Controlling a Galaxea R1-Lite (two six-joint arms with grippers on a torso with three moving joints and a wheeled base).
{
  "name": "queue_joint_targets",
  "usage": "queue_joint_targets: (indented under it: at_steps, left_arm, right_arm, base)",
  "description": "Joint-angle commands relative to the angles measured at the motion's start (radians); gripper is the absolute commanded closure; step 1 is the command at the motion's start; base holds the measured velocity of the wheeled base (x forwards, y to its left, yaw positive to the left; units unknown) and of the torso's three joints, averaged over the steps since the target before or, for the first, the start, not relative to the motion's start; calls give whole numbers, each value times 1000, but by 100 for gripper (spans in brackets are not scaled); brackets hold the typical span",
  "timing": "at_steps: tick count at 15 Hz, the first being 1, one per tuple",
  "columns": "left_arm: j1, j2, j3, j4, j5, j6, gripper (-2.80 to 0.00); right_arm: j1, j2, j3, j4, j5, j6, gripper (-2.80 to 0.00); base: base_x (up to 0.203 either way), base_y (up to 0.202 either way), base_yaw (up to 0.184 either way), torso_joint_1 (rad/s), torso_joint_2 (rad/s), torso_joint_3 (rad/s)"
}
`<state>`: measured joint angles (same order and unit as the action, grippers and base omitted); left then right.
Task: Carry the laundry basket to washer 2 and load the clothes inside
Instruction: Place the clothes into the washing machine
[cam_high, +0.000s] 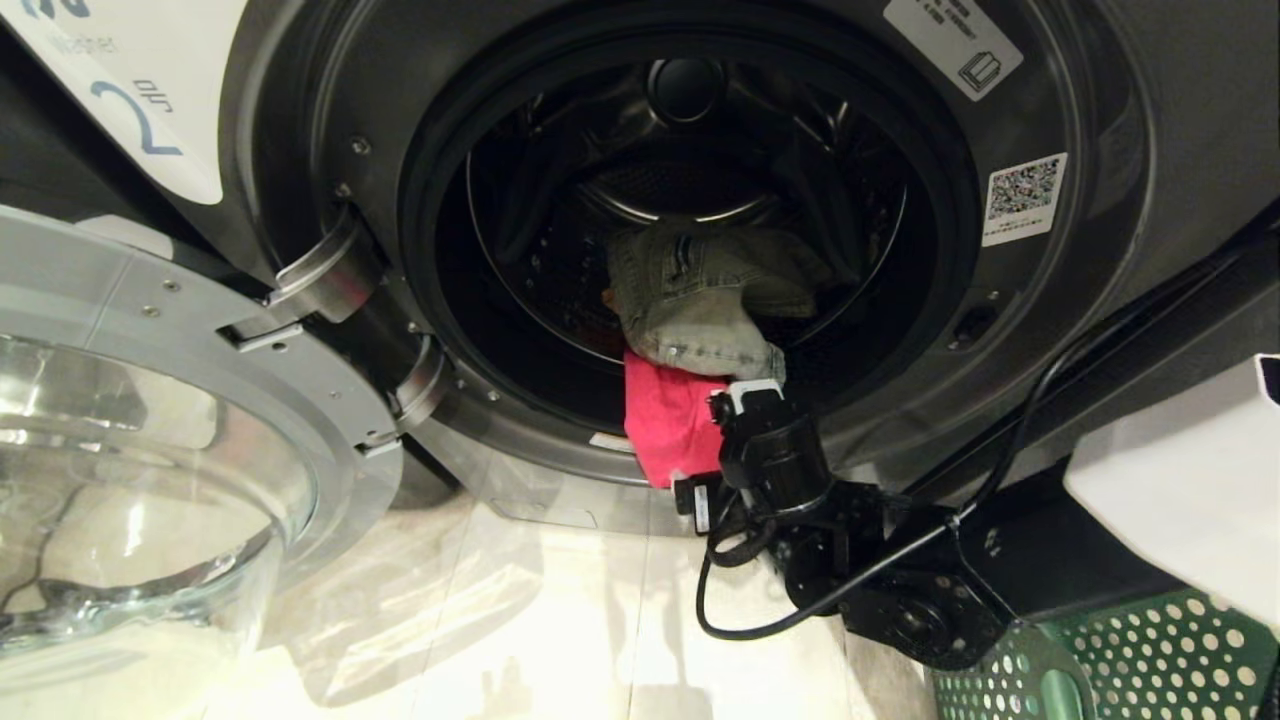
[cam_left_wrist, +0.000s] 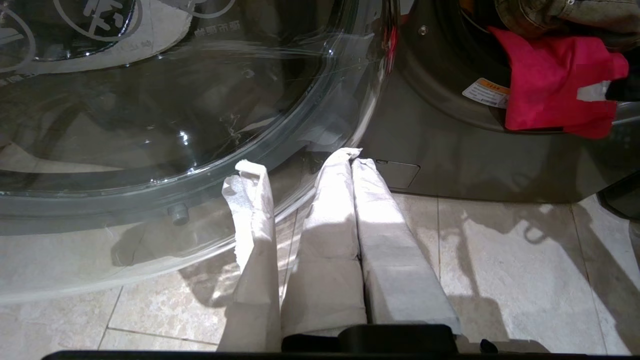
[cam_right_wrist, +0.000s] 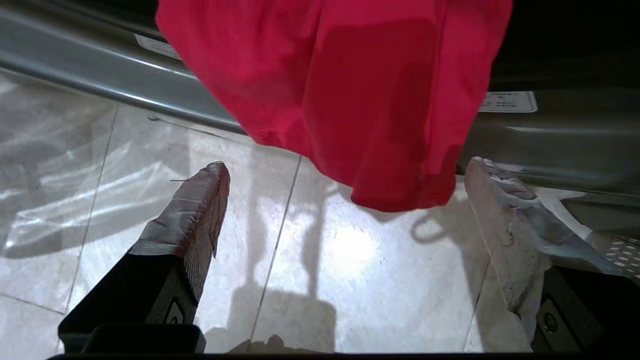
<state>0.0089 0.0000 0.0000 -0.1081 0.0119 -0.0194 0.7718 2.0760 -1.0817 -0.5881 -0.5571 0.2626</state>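
Head view puts you right in front of washer 2 (cam_high: 560, 300), its glass door (cam_high: 150, 470) swung wide open off to your left and the numeral label (cam_high: 140, 110) above it. Your right end effector (cam_high: 725, 445) sits low at the front lip of the drum opening, just beside the clothes. Its fingers (cam_right_wrist: 200, 200) stand spread wide apart and hold nothing; in the right wrist view you see the lower end of a pink-red fabric and tiled floor (cam_right_wrist: 320, 270) between them.

The clothes: a bright pink-red fabric (cam_high: 665, 420) hangs half out of the opening, draped over the lower rim, directly ahead of and slightly above your right end effector's open fingers without touching them as far as you can tell. A faded grey-green denim garment (cam_high: 700, 300) lies deeper in the drum, just beyond the pink-red fabric and resting on top of it.

The laundry basket (cam_high: 1140, 650), dark green with round holes, stands on the floor behind your right end effector, beside the right arm's base.

Your left end effector (cam_left_wrist: 352, 160) hovers low over the floor, its taped fingers pressed together, empty. The open door glass lies just past its tips to one side; the washer front and the hanging pink-red fabric lie further off to the other.
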Motion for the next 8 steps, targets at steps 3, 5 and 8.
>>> queue_joint_targets:
  at_steps: [3,5,8]
  left_arm:
    - [0,2,40,-2,0,-1,0]
    - [0,2,40,-1,0,-1,0]
    - [0,2,40,-1,0,-1,0]
  right_arm:
    - [-51,115,-124,68,-9,23,-280]
    - [-78,130,-150,91,-10,31,-280]
    - [-95,152,-180,124,-6,59,-280]
  base:
    - [0,0,0,0,0,0]
    - [0,0,0,0,0,0]
    - [0,0,0,0,0,0]
